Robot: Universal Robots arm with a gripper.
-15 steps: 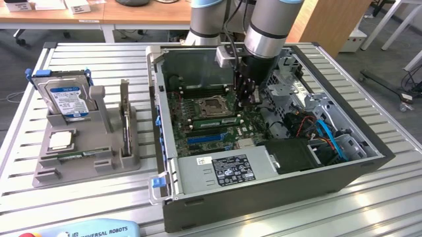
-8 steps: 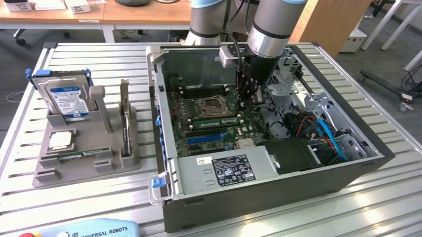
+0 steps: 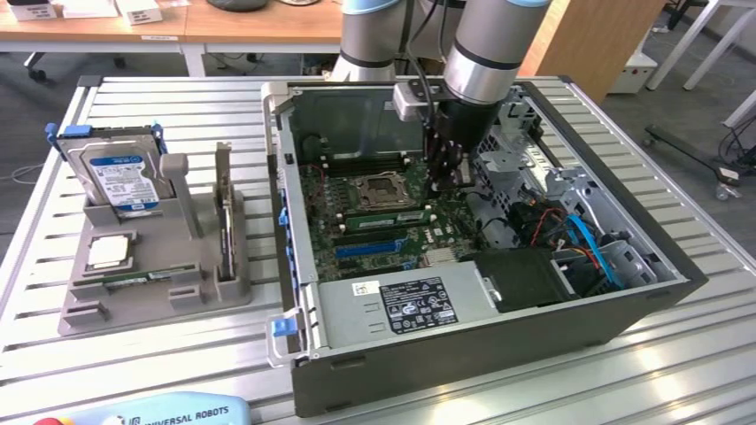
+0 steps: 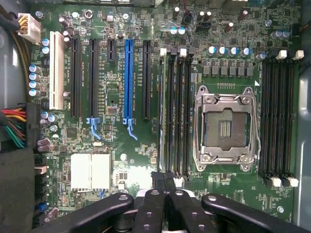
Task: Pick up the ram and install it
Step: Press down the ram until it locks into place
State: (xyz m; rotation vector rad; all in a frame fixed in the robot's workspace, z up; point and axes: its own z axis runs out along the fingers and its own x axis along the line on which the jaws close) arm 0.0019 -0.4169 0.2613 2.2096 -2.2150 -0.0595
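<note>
The end effector (image 4: pixel 164 178) is hanging clenched, its fingertips (image 4: pixel 158 180) pressing together with nothing showing between them, and in the wrist view it is hovering over one end of the slots (image 4: pixel 177 111) that are running beside the socket (image 4: pixel 224 127). In the exterior view the arm (image 3: pixel 484 44) is reaching straight down from the upper middle of the frame into the open case (image 3: pixel 473 354), with the end effector's tip sitting just to the exterior view's right of the socket, low over the board (image 3: pixel 317 190). The ram (image 3: pixel 388 217) is sitting near the middle of the frame, standing on edge in the bank of slots just below the socket, with its near end lying close to the fingertips; whether they are touching it I cannot tell. The socket is standing open and bare inside its metal frame. At the exterior view's left a grey tray (image 3: pixel 154 305) is resting on the slatted worktop (image 3: pixel 661 372), well apart from the end effector. It is carrying an upright drive (image 3: pixel 115 173) at its far end, a square silver chip (image 3: pixel 109 251) lying flat in front of that, and a second stick (image 3: pixel 127 280) lying in a groove nearest the lower left of the frame.
</note>
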